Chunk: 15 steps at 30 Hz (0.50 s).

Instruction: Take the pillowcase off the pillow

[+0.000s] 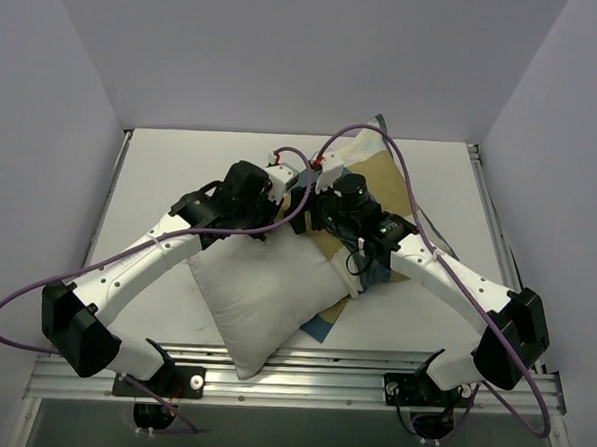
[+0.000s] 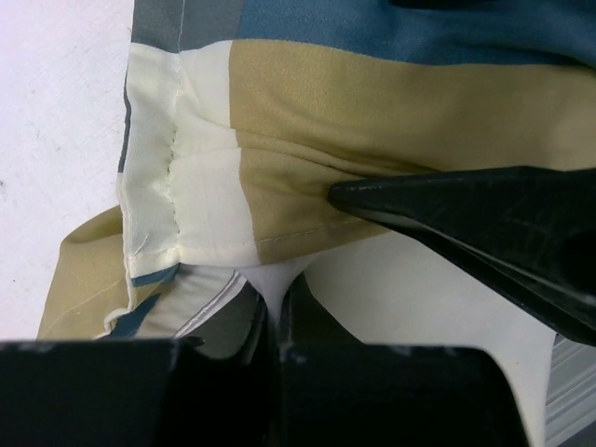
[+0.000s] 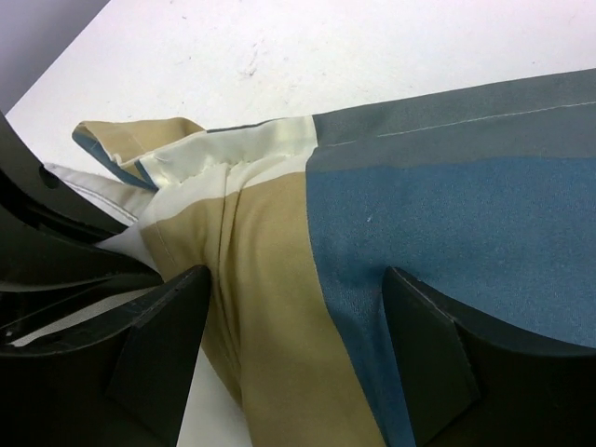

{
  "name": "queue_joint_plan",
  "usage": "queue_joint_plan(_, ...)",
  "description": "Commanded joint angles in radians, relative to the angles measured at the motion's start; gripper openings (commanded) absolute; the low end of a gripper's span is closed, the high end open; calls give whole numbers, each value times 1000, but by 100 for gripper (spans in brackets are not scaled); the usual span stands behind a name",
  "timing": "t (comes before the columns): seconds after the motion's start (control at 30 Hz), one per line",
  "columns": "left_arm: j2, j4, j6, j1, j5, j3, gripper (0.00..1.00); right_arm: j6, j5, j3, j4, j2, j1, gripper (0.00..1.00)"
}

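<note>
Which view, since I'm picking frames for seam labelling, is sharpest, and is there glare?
Left wrist: pillowcase stitching crisp, dark foreground soft. Right wrist: weave sharp, bottom edge blurred. Top external: even light, faint shadow beside the pillow, no glare.

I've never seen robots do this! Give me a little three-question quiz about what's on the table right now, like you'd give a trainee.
1. True or false: the pillow is completely inside the pillowcase.
2. Which gripper stands open? A) left gripper B) right gripper
3. Name the pillowcase's three colours.
Key: 1 false, most of the white pillow lies bare; 2 B; 3 blue, tan, cream.
</note>
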Motion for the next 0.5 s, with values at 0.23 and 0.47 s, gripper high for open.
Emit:
queue_joint_plan(0.23,-101,119,-42,-6,20,6,2,-17,190,-56,54,36,-1,7)
queue_joint_plan(0.47,-164,46,-65,-6,32,6,2,-11,380,-27,12,51,-56,0)
